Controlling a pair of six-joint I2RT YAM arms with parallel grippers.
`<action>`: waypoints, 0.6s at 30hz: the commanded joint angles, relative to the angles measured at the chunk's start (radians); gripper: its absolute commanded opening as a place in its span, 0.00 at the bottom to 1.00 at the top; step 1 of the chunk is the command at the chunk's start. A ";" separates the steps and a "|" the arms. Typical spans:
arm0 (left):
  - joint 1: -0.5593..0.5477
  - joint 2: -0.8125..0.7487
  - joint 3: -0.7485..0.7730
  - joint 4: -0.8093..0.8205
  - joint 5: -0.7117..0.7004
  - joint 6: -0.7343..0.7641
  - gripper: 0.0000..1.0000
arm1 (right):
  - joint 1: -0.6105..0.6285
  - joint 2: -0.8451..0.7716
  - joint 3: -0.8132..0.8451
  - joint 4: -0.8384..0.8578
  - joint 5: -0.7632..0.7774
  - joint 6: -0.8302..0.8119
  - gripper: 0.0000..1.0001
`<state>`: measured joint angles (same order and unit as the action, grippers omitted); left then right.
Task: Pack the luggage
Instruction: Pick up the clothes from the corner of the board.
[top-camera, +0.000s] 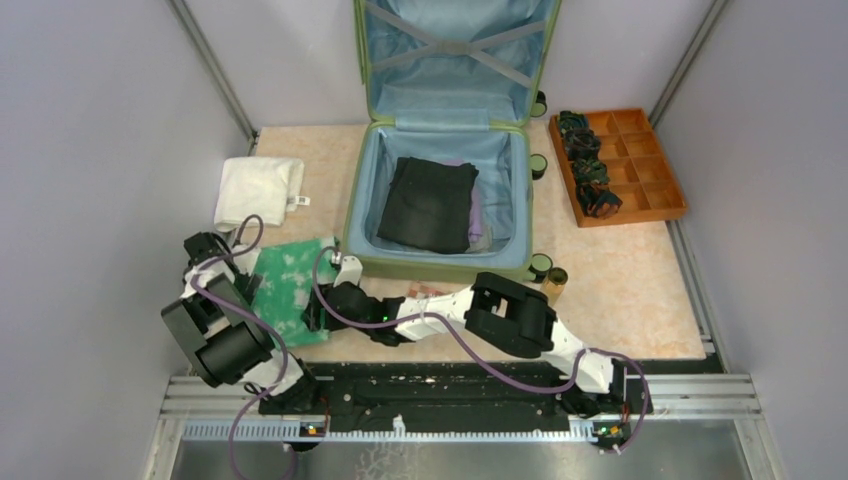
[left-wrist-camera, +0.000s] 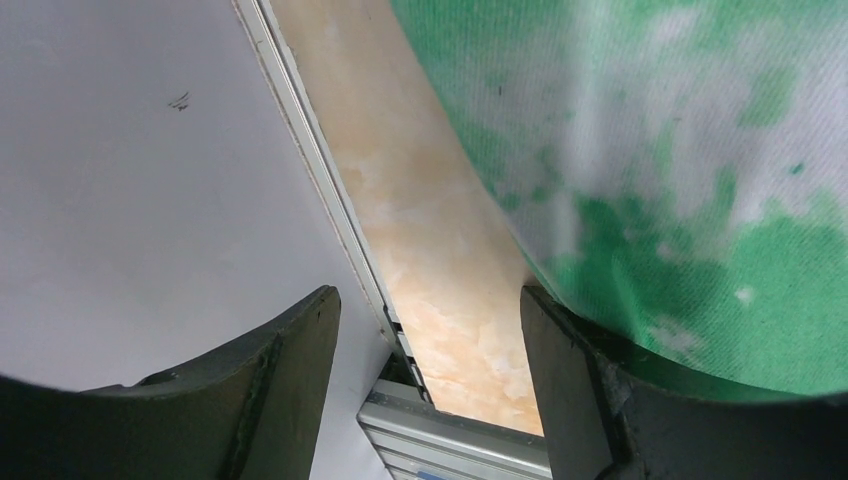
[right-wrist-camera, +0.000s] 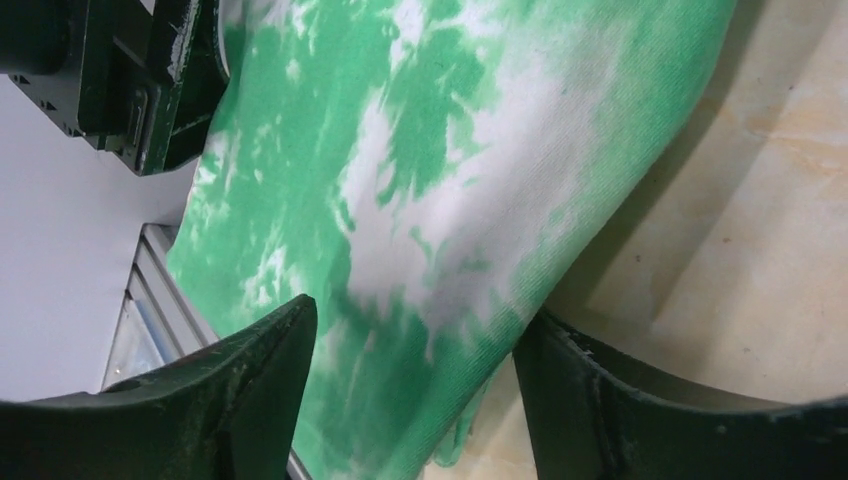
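Observation:
The light-green luggage (top-camera: 361, 180) lies open at the table's back middle, its lid leaning on the wall, with a folded black garment (top-camera: 432, 202) inside on the blue lining. A folded green-and-white tie-dye cloth (top-camera: 292, 290) lies on the table at the front left. My left gripper (top-camera: 240, 283) is open at the cloth's left edge; the cloth (left-wrist-camera: 680, 180) lies against its right finger. My right gripper (top-camera: 318, 312) is open at the cloth's right edge, jaws either side of the cloth's edge (right-wrist-camera: 420, 260).
A folded white towel (top-camera: 258, 190) lies at the back left. An orange compartment tray (top-camera: 650, 180) with dark items stands at the back right. A small brown cylinder (top-camera: 554, 282) stands by the suitcase's front right wheel. A metal rail (left-wrist-camera: 460, 440) edges the table front.

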<state>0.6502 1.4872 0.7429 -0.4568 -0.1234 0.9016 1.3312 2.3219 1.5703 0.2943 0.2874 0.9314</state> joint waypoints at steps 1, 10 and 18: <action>-0.001 0.088 -0.136 -0.144 0.151 0.002 0.75 | 0.008 -0.030 0.012 -0.019 -0.061 -0.041 0.64; 0.026 0.063 -0.031 -0.212 0.183 -0.034 0.75 | 0.008 -0.151 -0.004 0.007 -0.067 -0.221 0.00; 0.158 0.018 0.164 -0.264 0.176 -0.083 0.88 | 0.007 -0.241 0.039 -0.020 -0.159 -0.371 0.00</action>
<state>0.7589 1.5085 0.8433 -0.6304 -0.0040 0.8642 1.3304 2.2086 1.5471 0.2207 0.2062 0.6868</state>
